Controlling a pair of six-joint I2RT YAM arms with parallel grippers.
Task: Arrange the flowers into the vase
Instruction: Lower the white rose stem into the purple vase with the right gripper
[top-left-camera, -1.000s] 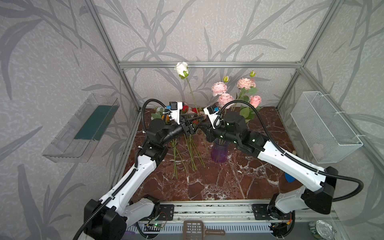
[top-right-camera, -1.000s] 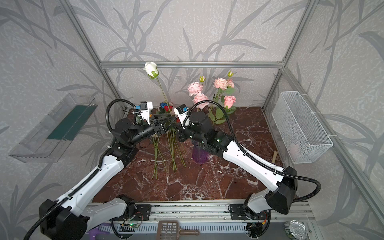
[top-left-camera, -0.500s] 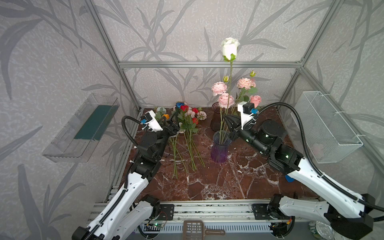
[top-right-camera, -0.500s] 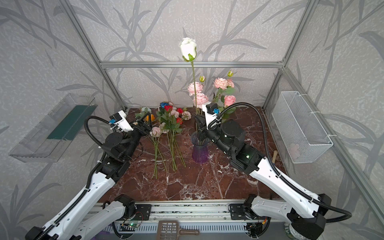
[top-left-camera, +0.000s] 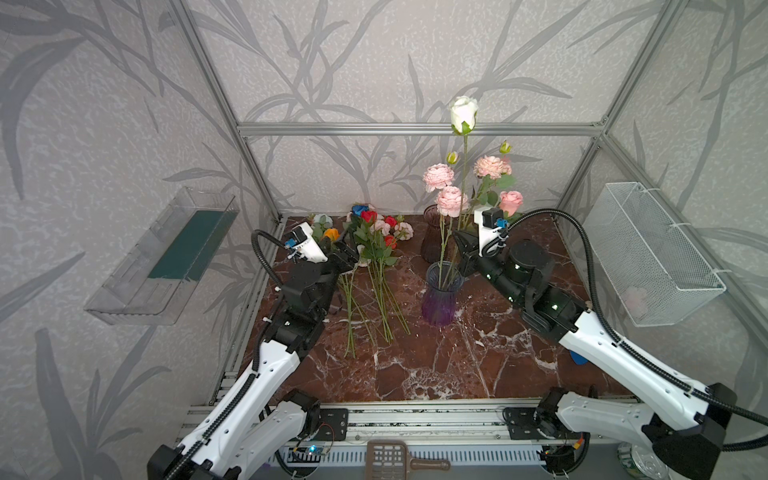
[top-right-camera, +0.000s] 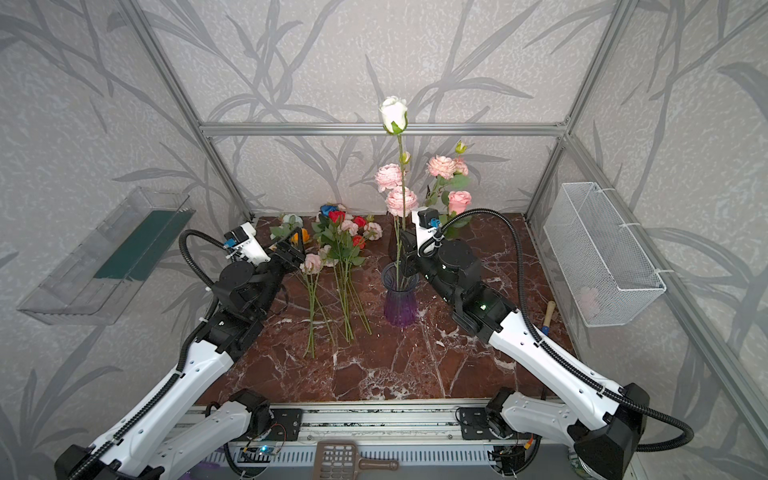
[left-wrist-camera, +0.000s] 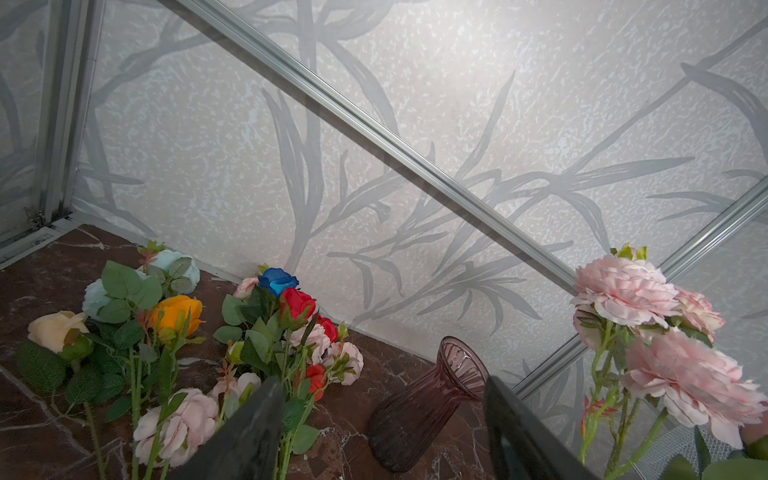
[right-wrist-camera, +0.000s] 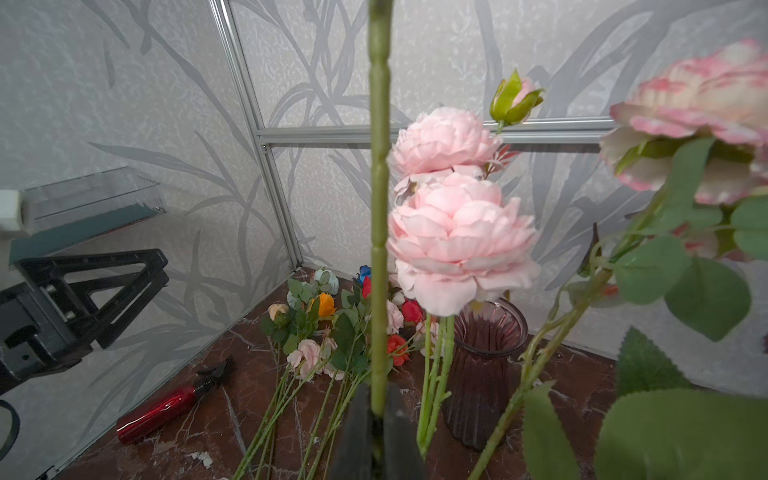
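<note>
**Holding a white rose upright at the purple vase**

Clamped low on the bare green stem, the right hand keeps the white rose standing nearly straight. Its foot points into the purple vase, which sits near the middle of the bench. The left hand has its fingers apart and holds nothing. It hovers over the loose flowers, which lie toward the rear left corner with blooms to the rear edge and stems toward the front.

Judging by looks, the rose is light but top-heavy: a long, thin, ridged plastic stem with the bloom far above the grip, so it will likely sway. The ridges should help against slipping. For the loose flowers, the bare stem below the leaves looks the best place to pinch, since petals and leaves would crush or slide. The vase is probably glass and may tip if a stem levers on its rim.

Several stems show through the glass, those of the pink blooms apparently among them, so I cannot tell whether the rose's foot reaches the bottom. A darker vase near the rear edge looks empty. The red bottle lying by the left edge shows only in the right wrist view. Something pale lies in the wire basket on the right wall, too faint to name.
</note>
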